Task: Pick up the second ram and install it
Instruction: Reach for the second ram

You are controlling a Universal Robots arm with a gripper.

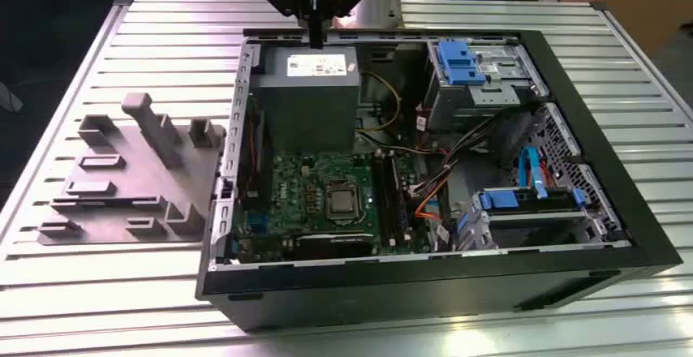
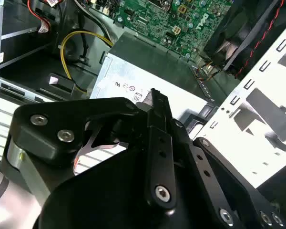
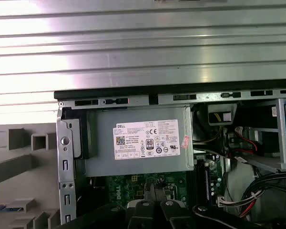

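Observation:
My gripper (image 1: 316,42) hangs over the far edge of the grey power-supply box (image 1: 307,97), just inside the open computer case (image 1: 606,211). Its fingers are shut with nothing between them; in the first wrist view the gripper (image 3: 156,210) hovers over the green motherboard (image 3: 119,188). On the grey fixture (image 1: 130,174), at the exterior view's left, a thin blue strip (image 3: 2,208) sits among the blocks. I cannot tell whether that strip is the second ram. The long memory slots (image 1: 392,199) run beside the processor socket (image 1: 342,200).
Blue drive cages (image 1: 466,65) and loose cables (image 1: 433,182) fill the case's side at the exterior view's right. A black fan (image 2: 243,38) sits against the case wall beside the power supply. The case stands on a ribbed metal table (image 1: 162,40).

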